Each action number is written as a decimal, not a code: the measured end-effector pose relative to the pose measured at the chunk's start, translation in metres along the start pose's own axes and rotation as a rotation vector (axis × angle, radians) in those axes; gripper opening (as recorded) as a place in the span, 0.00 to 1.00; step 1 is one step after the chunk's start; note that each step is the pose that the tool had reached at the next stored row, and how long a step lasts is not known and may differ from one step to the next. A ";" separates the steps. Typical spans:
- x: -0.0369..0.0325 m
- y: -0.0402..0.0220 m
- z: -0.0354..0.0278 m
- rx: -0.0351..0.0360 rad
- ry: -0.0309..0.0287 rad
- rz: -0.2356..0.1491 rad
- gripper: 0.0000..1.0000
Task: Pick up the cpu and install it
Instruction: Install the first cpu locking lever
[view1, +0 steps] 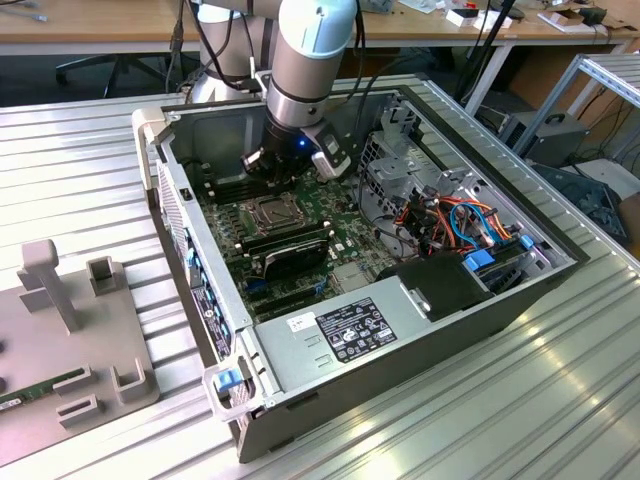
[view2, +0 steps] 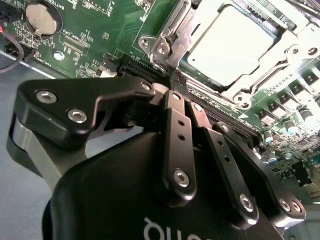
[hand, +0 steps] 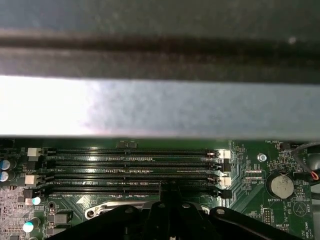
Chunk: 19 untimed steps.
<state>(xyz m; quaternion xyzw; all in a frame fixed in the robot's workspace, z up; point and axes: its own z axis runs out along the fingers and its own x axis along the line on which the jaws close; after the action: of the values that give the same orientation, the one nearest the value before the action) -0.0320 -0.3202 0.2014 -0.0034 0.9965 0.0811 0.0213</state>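
gripper (view1: 272, 172): down inside the open PC case (view1: 500, 300), hanging over the motherboard (view1: 330, 235) right by the back edge of the socket. In the second wrist view the gripper (view2: 172, 82) has its jaws pressed together, black linkage bars folded in tight, nothing pinched between them as far as I can see.

cpu (view2: 227, 42): already sitting in the socket, dull silver face up, with the metal frame (view2: 165, 45) lying around its edges. In the exterior view the cpu (view1: 273, 209) is just in front of the gripper, near it, not touching.

memory slots (hand: 132, 170): four long dark slots in a row just beyond the gripper's tip in the first wrist view, look unfilled.

coin battery (hand: 281, 185): round silver cell on the board off to one side of the slots.

case: lying on its side on the ribbed metal bench (view1: 90, 170), side panel off, orange and blue cables (view1: 460, 220) bundled toward the exterior view's right.

grey fixture (view1: 70, 340): on the bench at the exterior view's left, well apart from the case.
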 end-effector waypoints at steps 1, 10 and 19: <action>-0.0001 0.0002 -0.0006 -0.0003 -0.0003 0.000 0.11; -0.0005 0.0021 -0.0120 0.0315 0.0002 -0.001 0.11; -0.0005 0.0022 -0.0121 0.1089 0.0013 -0.005 0.11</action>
<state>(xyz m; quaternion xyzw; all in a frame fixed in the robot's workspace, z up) -0.0320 -0.3200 0.2137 -0.0045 0.9994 0.0267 0.0210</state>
